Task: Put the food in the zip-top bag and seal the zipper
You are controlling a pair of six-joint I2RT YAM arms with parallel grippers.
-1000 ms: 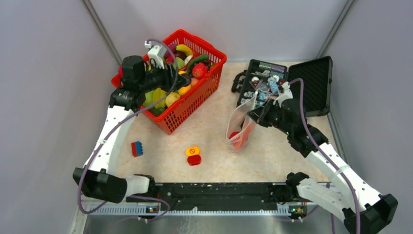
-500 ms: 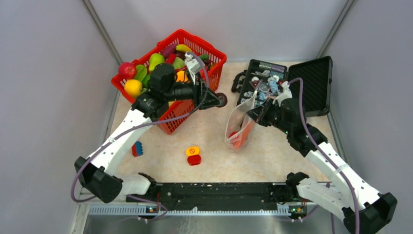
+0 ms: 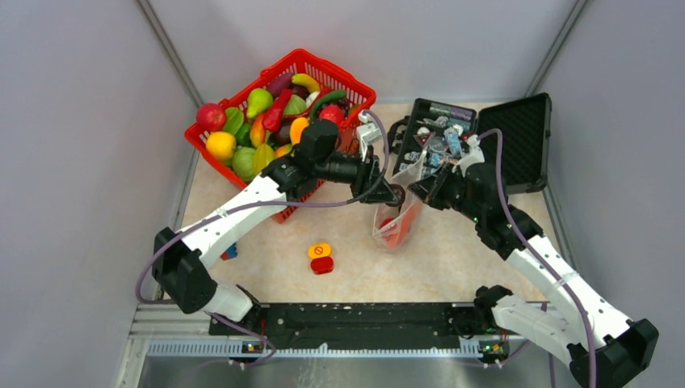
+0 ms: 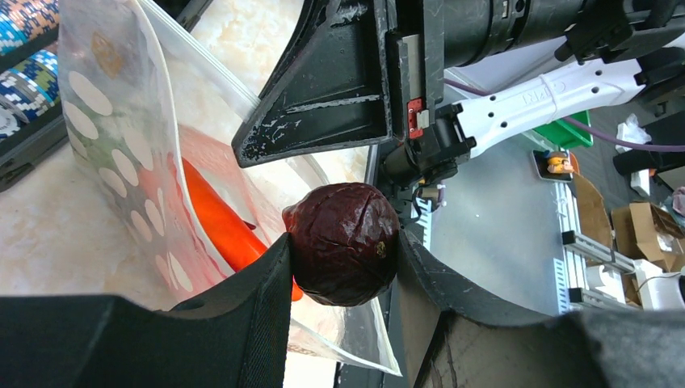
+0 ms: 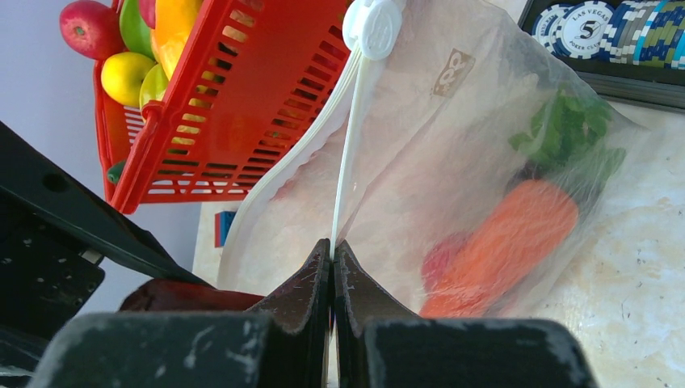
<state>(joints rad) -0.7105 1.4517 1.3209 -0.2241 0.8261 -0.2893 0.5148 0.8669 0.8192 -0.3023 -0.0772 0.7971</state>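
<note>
a: any writing to read?
b: "las vegas" on the poker chips [image 5: 586,20] in the black case [image 3: 525,137] at the table's far right corner. the bag's small logo is too blurred.
a: and the pincers?
b: left gripper [image 4: 345,259] is clamped on a dark purple fruit [image 4: 339,234] at the zip-top bag's [image 5: 452,145] mouth, just in front of the case. right gripper [image 5: 332,252] is pinched together on the zipper [image 5: 343,162]. a toy carrot [image 5: 509,234] lies inside the bag. the red basket [image 5: 242,97] is at the far left corner.

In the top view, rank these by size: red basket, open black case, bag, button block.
Largest: red basket, then open black case.
Next: the bag.
Smallest: button block.
</note>
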